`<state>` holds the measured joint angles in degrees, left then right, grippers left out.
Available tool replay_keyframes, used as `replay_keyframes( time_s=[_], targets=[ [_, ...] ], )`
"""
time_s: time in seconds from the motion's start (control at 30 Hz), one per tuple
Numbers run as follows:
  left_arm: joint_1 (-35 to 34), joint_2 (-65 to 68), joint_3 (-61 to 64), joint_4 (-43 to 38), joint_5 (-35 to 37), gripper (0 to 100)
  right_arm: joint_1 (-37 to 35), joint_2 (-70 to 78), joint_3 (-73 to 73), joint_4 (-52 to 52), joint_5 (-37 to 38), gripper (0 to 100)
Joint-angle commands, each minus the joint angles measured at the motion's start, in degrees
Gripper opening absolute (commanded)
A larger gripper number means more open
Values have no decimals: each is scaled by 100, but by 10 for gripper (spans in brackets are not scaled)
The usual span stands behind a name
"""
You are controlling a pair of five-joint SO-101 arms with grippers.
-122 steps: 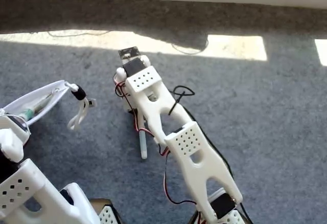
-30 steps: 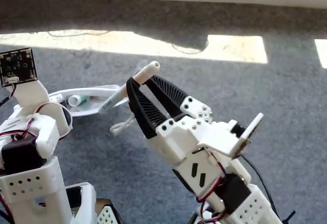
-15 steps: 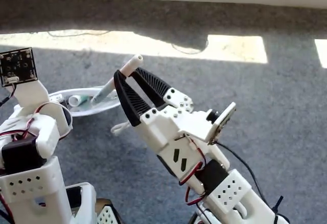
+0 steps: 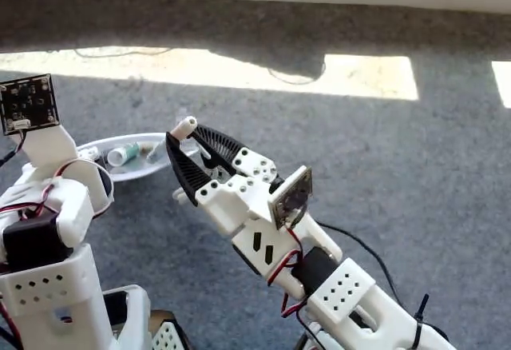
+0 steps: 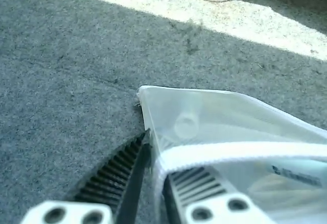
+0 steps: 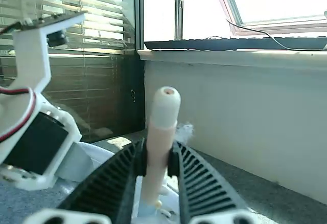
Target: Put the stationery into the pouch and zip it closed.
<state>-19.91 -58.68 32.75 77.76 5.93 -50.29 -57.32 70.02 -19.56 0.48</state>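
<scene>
Left gripper (image 5: 156,169) is pinching the pouch (image 5: 219,121) rim, keeping the mouth open on the carpet (image 4: 415,174). Right gripper (image 4: 185,137), clamping the pen (image 4: 184,127), is swinging closer over that mouth than a second ago. Insertion is still to come, zip pending.

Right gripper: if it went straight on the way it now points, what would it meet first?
Most likely the white wall under the window, which lies ahead of the right gripper; its jaws are shut on a pen. It would pass over the pouch rim.
</scene>
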Motion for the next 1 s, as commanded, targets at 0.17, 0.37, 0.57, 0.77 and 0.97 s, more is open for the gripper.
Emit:
replay_keyframes(
  time_s=[0.17,0.37,0.57,0.77,0.97],
  targets=[
    [84,-215,-154,-211,-35,7,-391,-84,-75,1033,70,204],
    [84,-215,-154,-211,-35,7,-593,-1226,-57,1727,70,171],
    [84,-215,-154,-211,-35,7,-602,-2070,-75,2369,79,26],
    [84,-215,-154,-211,-35,7,-585,-1851,-163,2598,70,14],
    [84,-215,-154,-211,-35,7,-576,-1218,-840,3468,-563,147]
  ],
)
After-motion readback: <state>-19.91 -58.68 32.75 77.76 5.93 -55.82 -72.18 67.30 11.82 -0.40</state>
